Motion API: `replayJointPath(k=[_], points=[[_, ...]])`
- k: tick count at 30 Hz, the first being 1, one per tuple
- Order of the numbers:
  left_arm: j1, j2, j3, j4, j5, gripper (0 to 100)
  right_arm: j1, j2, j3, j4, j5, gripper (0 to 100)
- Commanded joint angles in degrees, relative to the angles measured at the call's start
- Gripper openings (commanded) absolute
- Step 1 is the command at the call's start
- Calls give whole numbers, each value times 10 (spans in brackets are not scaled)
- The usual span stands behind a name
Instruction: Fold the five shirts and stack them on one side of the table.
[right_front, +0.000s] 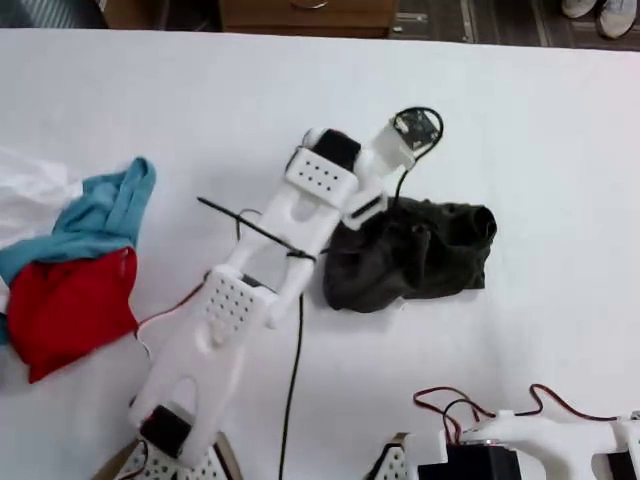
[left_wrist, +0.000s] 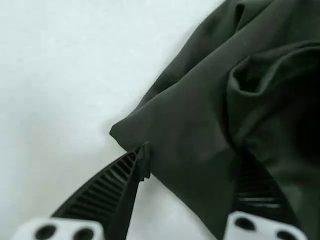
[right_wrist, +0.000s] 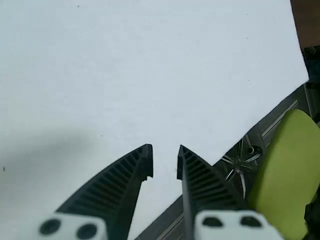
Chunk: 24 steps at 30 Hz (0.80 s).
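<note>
A crumpled dark shirt (right_front: 420, 255) lies right of the table's middle. My left gripper (right_front: 366, 214) is down at that shirt's left upper edge. In the left wrist view the left gripper (left_wrist: 192, 152) is open, and a corner of the dark shirt (left_wrist: 210, 115) lies between its fingers, covering the tip of one finger (left_wrist: 252, 187). Heaped at the left edge are a red shirt (right_front: 70, 305), a blue shirt (right_front: 105, 215) and a white shirt (right_front: 30, 190). My right gripper (right_wrist: 165, 160) is open with nothing in it, over bare white table (right_wrist: 125, 65) near an edge.
The right arm (right_front: 520, 445) rests at the front right edge. A black cable (right_front: 292, 370) runs along the left arm to the front. Beyond the table edge stands a green chair (right_wrist: 287, 170). Wooden furniture (right_front: 305, 12) lines the far side.
</note>
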Motion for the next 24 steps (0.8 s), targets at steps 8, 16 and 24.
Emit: replayJointPath(k=[8,16,24], points=[[72,-51,-25,46,-3,286,-6,-28,-5,-8,4,91],[143,-78,-49,89,-2,286,-6,-23,-6,-9,4,91],[164,-83,-100,120,-2,286,-5,-26,-6,-9,4,91]])
